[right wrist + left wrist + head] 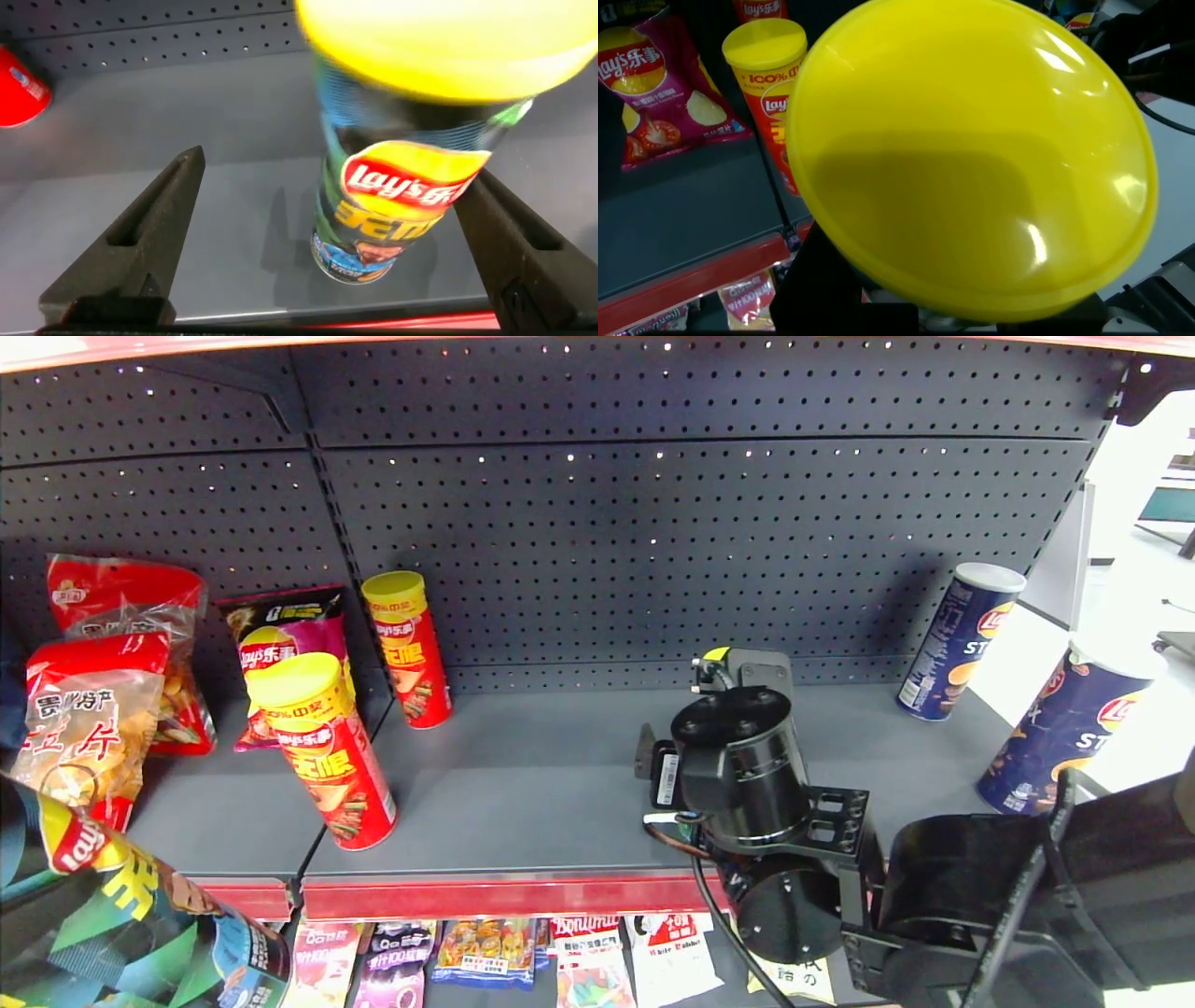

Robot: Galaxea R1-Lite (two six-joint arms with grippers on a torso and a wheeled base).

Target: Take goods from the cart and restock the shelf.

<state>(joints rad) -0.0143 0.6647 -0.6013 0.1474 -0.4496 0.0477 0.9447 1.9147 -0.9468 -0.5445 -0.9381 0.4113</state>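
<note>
Shelf [523, 784]: grey deck, dark pegboard back [653, 523], red rail [504, 896] along the front edge.

Right arm [747, 775]: black, extended over the middle of the deck.

Multicoloured canister [112, 915]: lies tilted off the shelf's left front corner; its yellow lid [971, 159] faces the left wrist camera. Left gripper: holding this canister.

Right gripper [332, 173]: fingers spread wide, one on each side of the green canister [383, 224], which stands upright on the deck, mid-shelf, yellow-lidded. One finger is plainly apart from it; the other is close, contact unclear.

Blue canisters, two [962, 639] [1064, 728]: upright at the shelf's right end.

Red canisters, two [322, 747] [408, 649]: yellow lids, upright, left of centre.

Snack bags: two red [89, 728] [131, 607], one purple [289, 635], at the far left.

Small packets [485, 952]: in a row below the rail.
</note>
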